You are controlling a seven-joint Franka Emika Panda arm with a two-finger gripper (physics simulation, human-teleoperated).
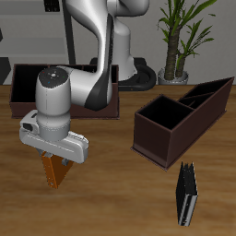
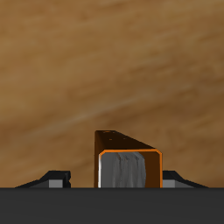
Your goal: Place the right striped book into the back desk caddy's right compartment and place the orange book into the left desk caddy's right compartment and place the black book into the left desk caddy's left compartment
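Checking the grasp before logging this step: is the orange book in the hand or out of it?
Out of it. The orange book sits between the open fingers of the hand, still standing on the table in the exterior view.

An orange book (image 2: 129,168) stands on end, seen from its end: an orange cover wrapped around a grey block of pages. It sits between the two fingertips (image 2: 59,181) of the gripper (image 2: 118,182), which are open, with a clear gap between the left one and the book. A dark band of the gripper body crosses in front. Behind the book spreads a bare brown wooden table (image 2: 105,61).
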